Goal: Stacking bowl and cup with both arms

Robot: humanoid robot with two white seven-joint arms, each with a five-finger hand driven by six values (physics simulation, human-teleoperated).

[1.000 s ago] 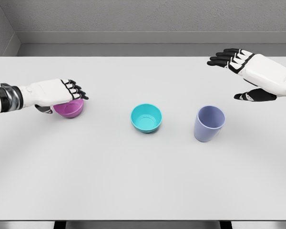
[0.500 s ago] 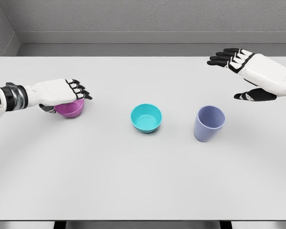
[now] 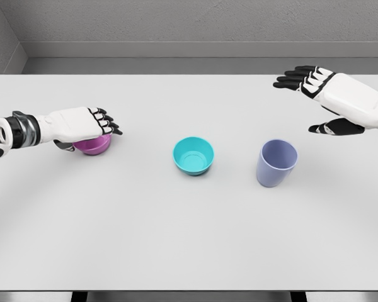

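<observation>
While our left hand point(image 3: 82, 124) curled over the purple bowl point(image 3: 93, 144) at left, our spread right hand point(image 3: 331, 100) hovered up-right of the cup point(image 3: 276, 163).

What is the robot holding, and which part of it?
The left hand covers the small purple bowl over its top rim; a firm grip cannot be told. The right hand is open, holding nothing.

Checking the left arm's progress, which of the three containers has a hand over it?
The purple bowl, farthest left; the left hand covers it. The teal bowl and lavender cup stand uncovered.

white table point(image 3: 176, 239) – pink bowl point(image 3: 93, 145), teal bowl point(image 3: 193, 155), purple cup point(image 3: 276, 163)
</observation>
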